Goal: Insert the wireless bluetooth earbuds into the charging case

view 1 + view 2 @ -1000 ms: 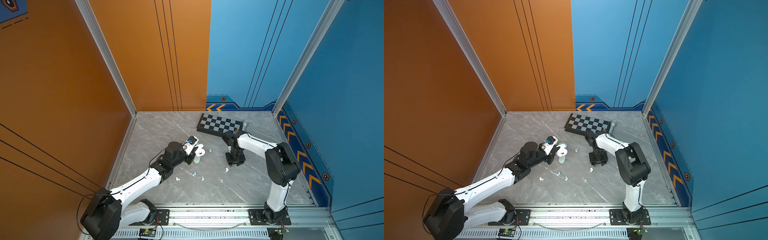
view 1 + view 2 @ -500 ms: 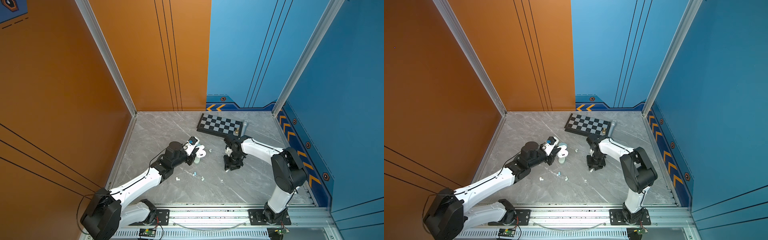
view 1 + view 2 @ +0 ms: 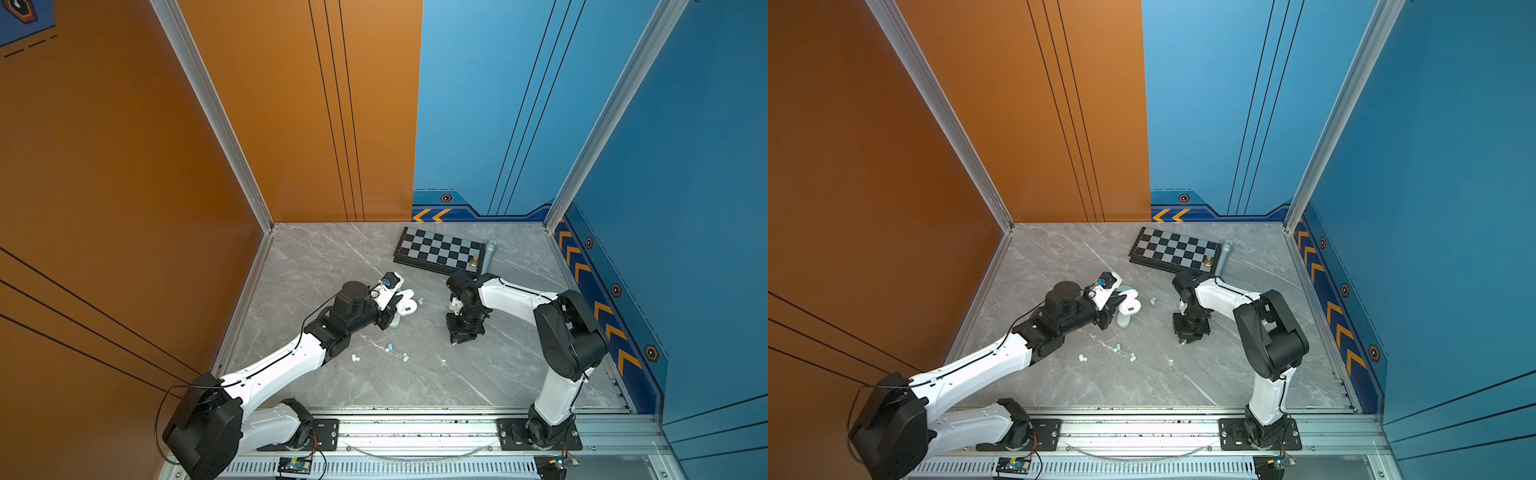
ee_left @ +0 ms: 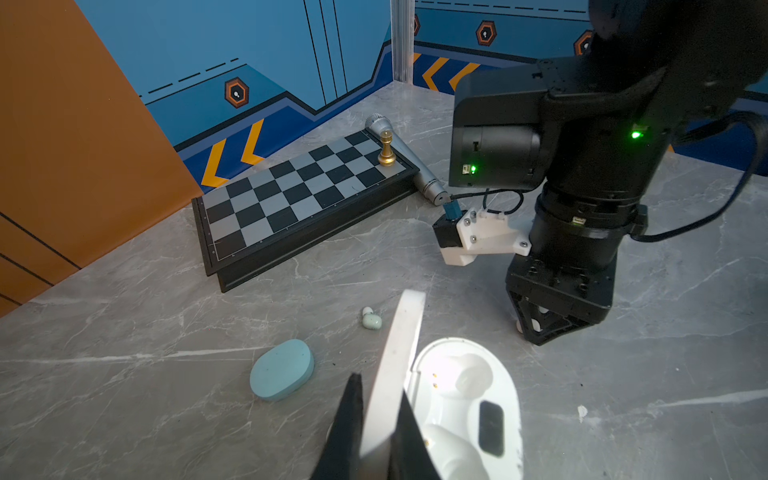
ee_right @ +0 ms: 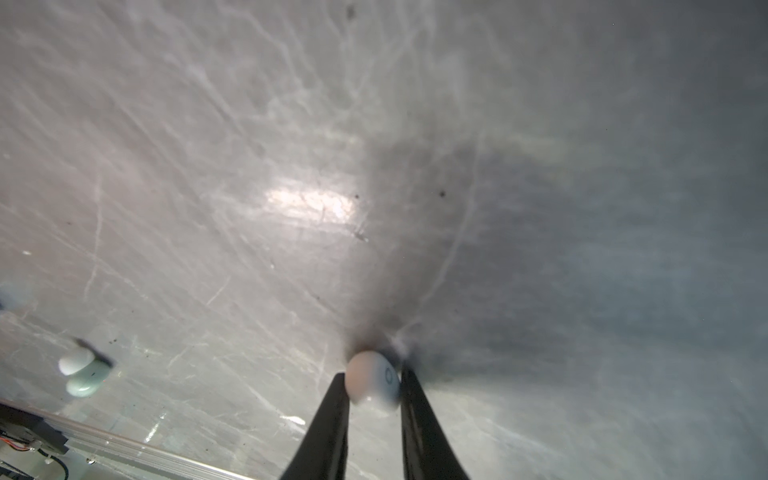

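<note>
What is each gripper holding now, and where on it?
The left gripper pinches the white charging case by its open lid. The right gripper holds nothing yet, its fingers around a white earbud.

Glossy marble table, smooth plastic earbud

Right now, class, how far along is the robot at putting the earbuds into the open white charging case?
Done: the white pill-shaped charging case stands open, its lid pinched by the left gripper. Under way: the right gripper closes around a white bean-shaped earbud at the grey marble table. Left: grip it and carry it to the case; several pale blue and white buds lie loose on the table.
</note>
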